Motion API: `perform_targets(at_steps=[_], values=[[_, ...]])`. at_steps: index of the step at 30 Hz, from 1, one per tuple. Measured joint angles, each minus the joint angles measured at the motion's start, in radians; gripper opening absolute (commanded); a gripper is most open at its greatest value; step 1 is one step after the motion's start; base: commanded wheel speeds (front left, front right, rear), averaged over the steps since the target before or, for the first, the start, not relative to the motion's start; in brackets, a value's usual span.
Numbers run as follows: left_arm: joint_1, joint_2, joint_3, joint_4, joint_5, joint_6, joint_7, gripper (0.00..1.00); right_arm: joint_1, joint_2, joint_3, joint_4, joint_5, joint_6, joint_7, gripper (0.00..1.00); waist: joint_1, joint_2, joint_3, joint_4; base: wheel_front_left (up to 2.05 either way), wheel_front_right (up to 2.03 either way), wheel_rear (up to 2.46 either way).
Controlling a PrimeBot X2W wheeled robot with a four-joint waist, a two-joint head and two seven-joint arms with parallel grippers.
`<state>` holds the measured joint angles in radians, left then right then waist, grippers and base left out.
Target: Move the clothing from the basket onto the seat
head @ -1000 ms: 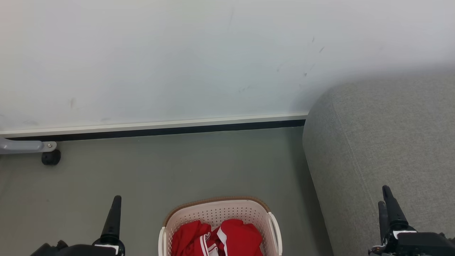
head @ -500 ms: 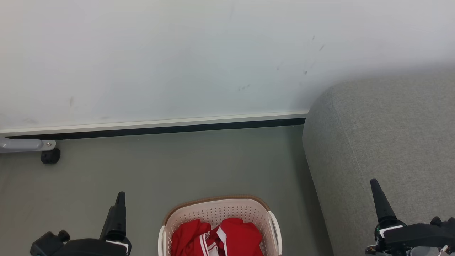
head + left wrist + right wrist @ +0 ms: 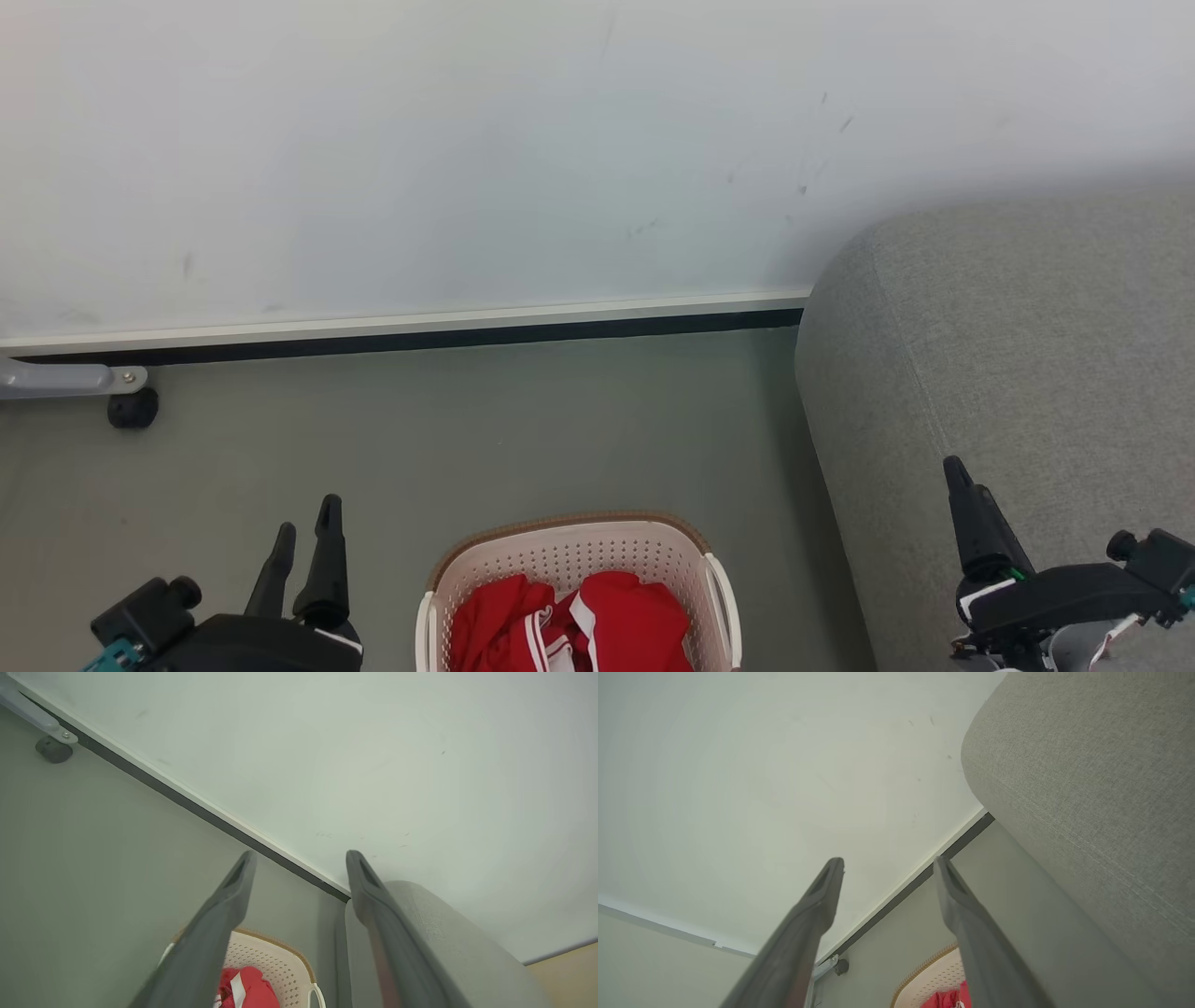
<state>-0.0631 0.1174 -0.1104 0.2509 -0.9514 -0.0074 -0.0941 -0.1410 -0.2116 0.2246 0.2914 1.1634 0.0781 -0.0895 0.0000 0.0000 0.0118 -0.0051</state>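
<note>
Head view, lower left: left gripper (image 3: 306, 518) has risen and rolled, fingers now spread | lower right: right gripper (image 3: 888, 862) shifted up-left, also spread | clothing (image 3: 597, 625) lies untouched in basket (image 3: 569, 560), bottom centre | seat (image 3: 1008, 373) at right | likely a reach is starting.

1. The basket (image 3: 653, 560): smooth cream-white plastic pierced with small holes; its rim (image 3: 569, 519) looks brown and woven.
2. The clothing (image 3: 625, 621) inside the basket: soft, matt red cloth with white edging.
3. The seat (image 3: 1027, 355) right of the basket: matt grey woven cloth, slightly rough, with a stitched seam.
4. The floor (image 3: 467, 429) under the basket: smooth, matt grey.
5. The wall (image 3: 467, 140) beyond the basket: smooth, matt, lightly scuffed.
6. The bracket (image 3: 65, 380) far left of the basket: looks like grey painted metal.
</note>
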Motion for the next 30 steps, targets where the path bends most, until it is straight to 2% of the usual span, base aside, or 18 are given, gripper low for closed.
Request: perform_targets(at_steps=[8,18,30], values=[[-0.003,0.006,-0.024,-0.008,0.119,0.021,-0.026,1.00,-0.028,-0.033,0.054,0.007,-0.125,-0.050,-0.028,1.00,0.0000,0.0000,-0.001,0.001,0.00,0.00,0.00],[-0.011,0.008,-0.037,-0.019,0.250,0.043,-0.061,1.00,-0.042,-0.064,0.116,0.008,-0.241,-0.087,-0.066,1.00,0.0000,0.0000,0.000,0.001,0.00,0.00,0.00],[-0.012,0.009,-0.058,-0.031,0.407,0.066,-0.105,1.00,-0.061,-0.094,0.175,0.009,-0.358,-0.114,-0.107,1.00,0.0000,0.0000,-0.002,-0.002,0.00,0.00,0.00]])
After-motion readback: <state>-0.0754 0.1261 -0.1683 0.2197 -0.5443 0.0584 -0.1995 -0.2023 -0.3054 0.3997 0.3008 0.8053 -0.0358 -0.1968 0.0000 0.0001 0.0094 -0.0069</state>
